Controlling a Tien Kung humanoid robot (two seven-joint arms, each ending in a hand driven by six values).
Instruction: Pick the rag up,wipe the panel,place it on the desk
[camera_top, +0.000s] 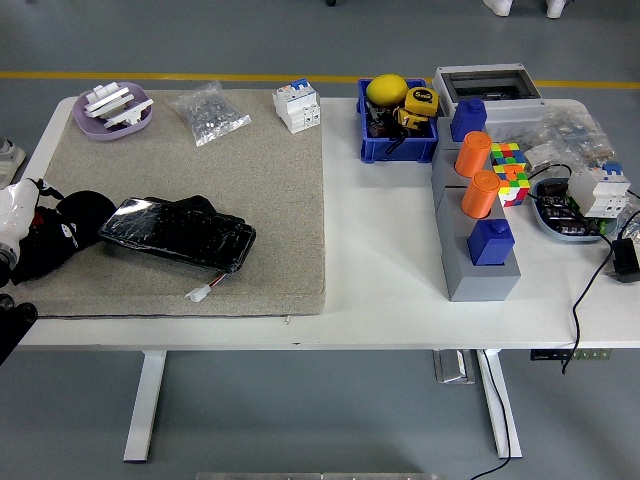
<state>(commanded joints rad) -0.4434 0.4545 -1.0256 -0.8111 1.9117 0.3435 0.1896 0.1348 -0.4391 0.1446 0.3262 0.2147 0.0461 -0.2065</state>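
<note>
A: Item one, the rag?

B: Nothing I can certainly call a rag. A dark crumpled mass (62, 232) lies at the mat's left edge, under or in the left hand (22, 240); it may be the rag, but cloth and black fingers cannot be separated, so whether that hand is apart, together or clamped cannot be told.

A: Item two, the panel?

B: Black glossy panel (178, 232), cracked-looking, flat on the grey mat (250, 200). Long axis runs from about 10 o'clock to 4 o'clock. Its left end touches or just overlaps the dark mass. A small white connector (197, 293) on a wire sits near its lower right corner.

A: Bearing from hand to panel?

B: Panel lies at 3 o'clock from the left hand, just beside it. The left arm is plainly the nearer; the right is not in view.

A: Judgement on the coming move?

B: Likely a spreading of the left hand's fingers over the dark mass.

A: Surroundings?

B: White table (380, 280); purple dish (112, 110) at 12 o'clock from the hand; blue bin (397, 135) and grey box (478, 250) well apart, rightward.
</note>
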